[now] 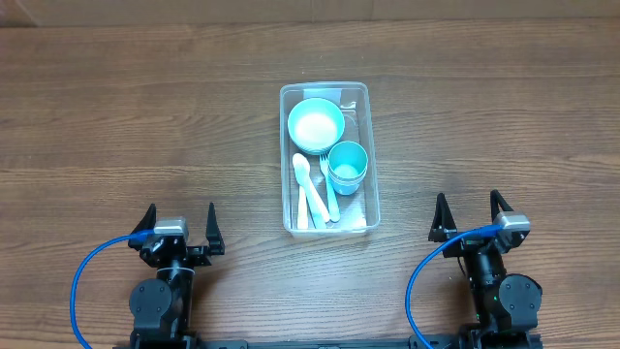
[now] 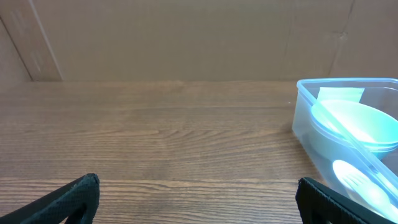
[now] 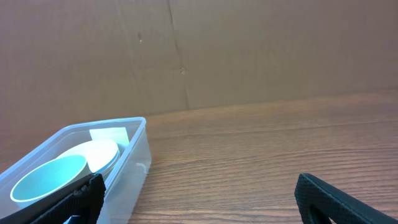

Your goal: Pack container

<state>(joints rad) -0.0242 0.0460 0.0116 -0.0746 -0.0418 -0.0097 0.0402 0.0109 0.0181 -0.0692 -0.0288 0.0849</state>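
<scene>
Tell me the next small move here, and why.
Probably just leave both arms parked: the bowl, cup and utensils already sit inside the container, no other loose item or lid is in view, and the left gripper and right gripper rest well short of it, jaws open and empty.

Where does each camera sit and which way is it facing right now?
Overhead: above the table, looking straight down at the container holding bowl, cup and spoons; left hand and right hand, open, at the bottom edge.
Left wrist: low behind the left hand, facing forward across the table; own fingertips in the bottom corners, container at right.
Right wrist: mirrored; container at left, fingertips likewise.
Shared: all show the container and bowl.
</scene>
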